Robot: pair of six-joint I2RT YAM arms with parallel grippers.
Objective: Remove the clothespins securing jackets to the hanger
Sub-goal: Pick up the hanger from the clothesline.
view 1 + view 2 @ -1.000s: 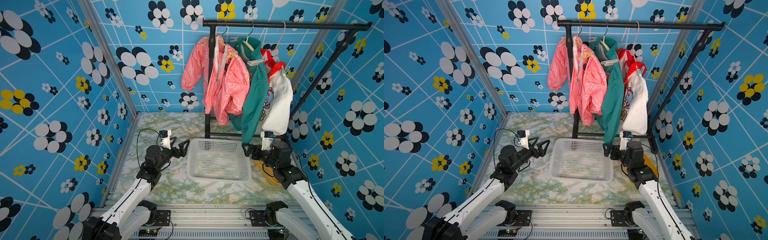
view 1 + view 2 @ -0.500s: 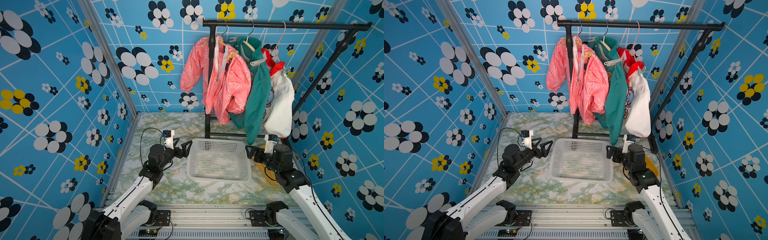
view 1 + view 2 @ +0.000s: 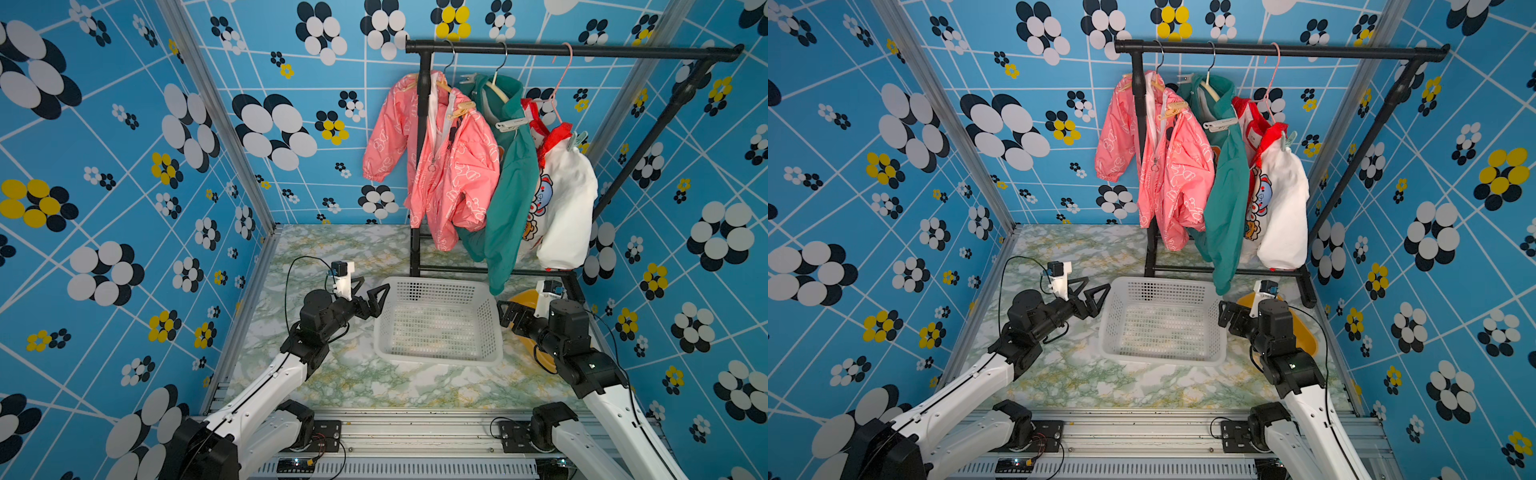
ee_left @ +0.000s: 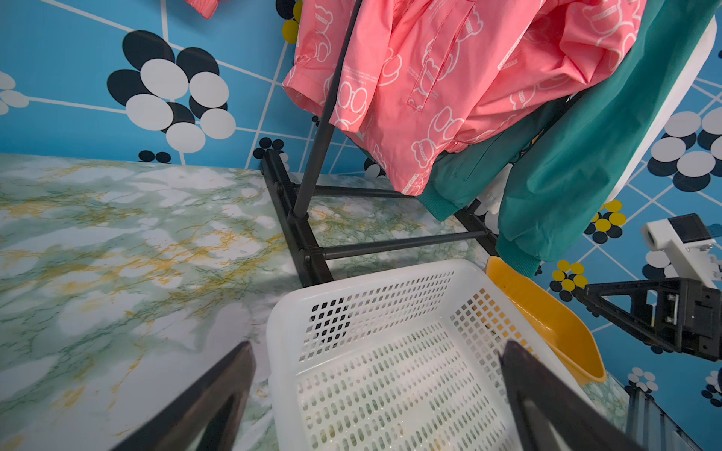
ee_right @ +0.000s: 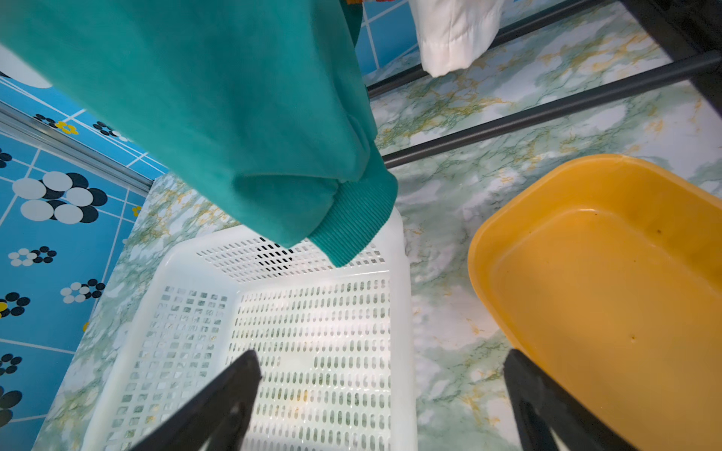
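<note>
Marbled green-and-white tabletop (image 3: 332, 249), enclosed by blue walls printed with flowers. At its far right stands a black garment rack (image 3: 582, 50), from whose top bar three hangers (image 3: 496, 89) are suspended side by side.

Garments, from the rack's upright outward: pink jacket (image 3: 453, 166), glossy, with white bear outlines; teal jacket (image 3: 513, 199), plain, one cuff hanging just above the far edge of the basket; white jacket (image 3: 567, 216) with red trim and a cartoon print on the front. The pink fabric carries short bands of white lettering, seen in the left wrist view but too small to read.

White perforated basket (image 3: 379, 328) sits at mid-table in front of the rack. Beside it, under the right arm, is a yellow tub (image 5: 586, 273).

Left gripper (image 3: 372, 291) hovers at the basket's left rim, jaws spread wide and holding nothing. Right gripper (image 3: 509, 313) hovers between basket and tub, jaws likewise apart and empty. Both are well below the clips.

Clothespins, all on the garments' shoulders high on the rack: tan clothespin (image 3: 463, 109) on the pink jacket, whitish-grey clothespin (image 3: 512, 124) on the teal jacket, pale green clothespin (image 3: 578, 139) on the red trim of the white jacket.
</note>
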